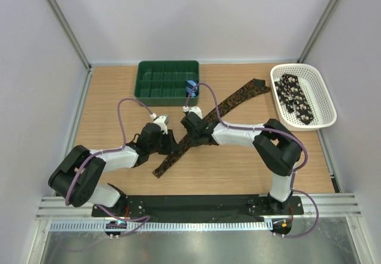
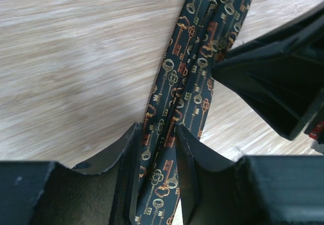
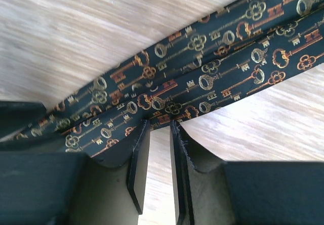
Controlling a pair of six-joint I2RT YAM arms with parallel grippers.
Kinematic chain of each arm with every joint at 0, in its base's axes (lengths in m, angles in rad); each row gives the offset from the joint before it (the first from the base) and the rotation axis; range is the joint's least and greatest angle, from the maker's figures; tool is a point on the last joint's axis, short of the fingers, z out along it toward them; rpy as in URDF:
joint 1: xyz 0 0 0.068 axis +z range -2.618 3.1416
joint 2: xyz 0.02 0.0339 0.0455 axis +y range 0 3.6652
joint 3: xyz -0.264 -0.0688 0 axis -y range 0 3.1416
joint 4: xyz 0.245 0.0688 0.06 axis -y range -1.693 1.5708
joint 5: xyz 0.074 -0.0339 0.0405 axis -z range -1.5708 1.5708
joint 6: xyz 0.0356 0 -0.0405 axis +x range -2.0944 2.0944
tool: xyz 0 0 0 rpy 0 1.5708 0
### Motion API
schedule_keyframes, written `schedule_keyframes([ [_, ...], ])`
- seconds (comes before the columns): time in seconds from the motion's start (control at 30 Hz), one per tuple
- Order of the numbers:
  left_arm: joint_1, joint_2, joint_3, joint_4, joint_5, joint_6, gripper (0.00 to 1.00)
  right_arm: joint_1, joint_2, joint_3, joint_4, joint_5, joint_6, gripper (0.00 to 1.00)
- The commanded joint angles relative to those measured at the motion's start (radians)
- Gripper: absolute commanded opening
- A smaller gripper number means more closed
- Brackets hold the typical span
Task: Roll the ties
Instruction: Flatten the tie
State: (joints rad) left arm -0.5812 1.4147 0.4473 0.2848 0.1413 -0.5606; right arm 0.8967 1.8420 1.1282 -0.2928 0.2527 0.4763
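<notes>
One dark tie [image 1: 235, 100] with a gold and orange key print lies slanted across the wooden table, from near the front left to the back right. My left gripper [image 1: 171, 140] sits over its near part. In the left wrist view the tie [image 2: 197, 63] runs folded between the fingers of that gripper [image 2: 157, 134], which are closing over it. Just beyond, my right gripper [image 1: 191, 126] holds the same tie. In the right wrist view its jaws [image 3: 160, 126] stand nearly together, pinching the edge of the tie [image 3: 202, 73] at their tips. A second dark, pale-spotted tie [image 1: 294, 97] lies in the basket.
A white plastic basket [image 1: 318, 97] stands at the back right. A green compartment tray [image 1: 146, 77] stands at the back centre, with a small blue roll [image 1: 191, 87] at its right front corner. Side walls enclose the table.
</notes>
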Motion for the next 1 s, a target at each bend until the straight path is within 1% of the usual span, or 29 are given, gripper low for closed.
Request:
schedule_keyframes([
  [0.0,0.001,0.015,-0.015,-0.033,0.043,0.002,0.36,0.005,0.008,0.041,0.023,0.031,-0.008,0.29],
  [0.2,0.001,0.023,-0.015,-0.023,0.057,0.004,0.35,0.005,-0.004,0.022,0.069,0.04,-0.007,0.28],
  [0.37,0.001,0.029,-0.019,0.005,0.093,0.008,0.34,-0.001,-0.09,-0.093,0.216,0.004,0.016,0.29],
  [0.43,0.001,0.033,-0.019,0.011,0.103,0.007,0.34,-0.008,-0.084,-0.072,0.207,-0.012,0.016,0.29],
  [0.5,0.001,0.021,-0.021,0.001,0.081,0.008,0.34,-0.01,-0.064,-0.05,0.193,-0.013,0.004,0.29],
  [0.63,0.001,0.0,-0.036,0.011,0.083,0.014,0.34,-0.016,-0.056,-0.054,0.231,-0.044,0.012,0.29],
  [0.77,0.001,0.009,-0.032,0.007,0.089,0.014,0.34,-0.021,-0.03,-0.033,0.218,-0.055,0.012,0.29],
  [0.9,0.001,0.001,-0.032,0.004,0.092,0.016,0.34,-0.024,-0.039,-0.047,0.224,-0.063,0.012,0.3],
  [0.97,0.001,-0.014,-0.032,-0.001,0.077,0.014,0.34,-0.022,-0.072,-0.064,0.218,-0.066,0.01,0.3],
])
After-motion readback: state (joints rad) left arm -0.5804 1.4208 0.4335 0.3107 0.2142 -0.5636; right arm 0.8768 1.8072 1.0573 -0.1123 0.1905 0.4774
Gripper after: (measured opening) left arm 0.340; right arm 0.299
